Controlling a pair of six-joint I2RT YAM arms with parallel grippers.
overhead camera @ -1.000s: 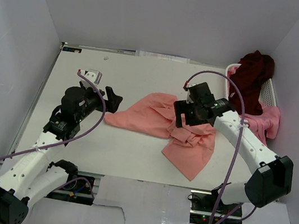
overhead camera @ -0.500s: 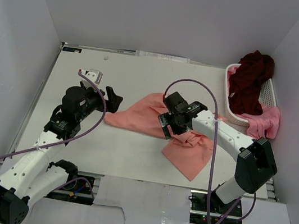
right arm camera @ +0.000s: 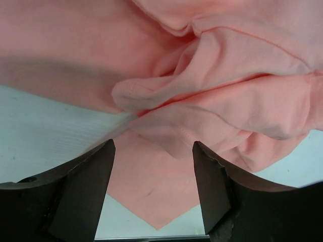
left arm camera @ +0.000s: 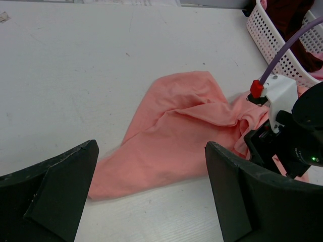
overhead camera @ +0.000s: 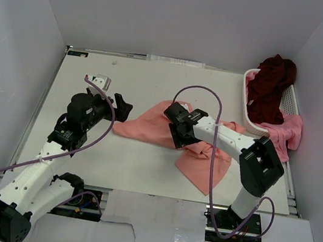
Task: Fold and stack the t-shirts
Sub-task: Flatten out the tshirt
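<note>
The salmon-pink t-shirt is seen crumpled and unfolded on the white surface, roughly at its middle; one end is stretched out to the left and a wider flap is spread toward the near edge on the right. The right gripper is held just above the bunched middle of this shirt; in the right wrist view its jaws are held apart, released, with a rolled fold of the salmon cloth lying just ahead of the gap; no cloth is seen pinched between the fingers.

The left gripper is held above the surface just beside the shirt's left end; in the left wrist view its jaws are spread wide and nothing is gripped; the shirt is seen ahead of and below them, apart from the fingers.

At the far right a white slatted basket is placed; the dark maroon t-shirt is heaped in it and rises above the rim; the brighter pink t-shirt is draped over the basket's near end, hanging onto the surface.
</note>
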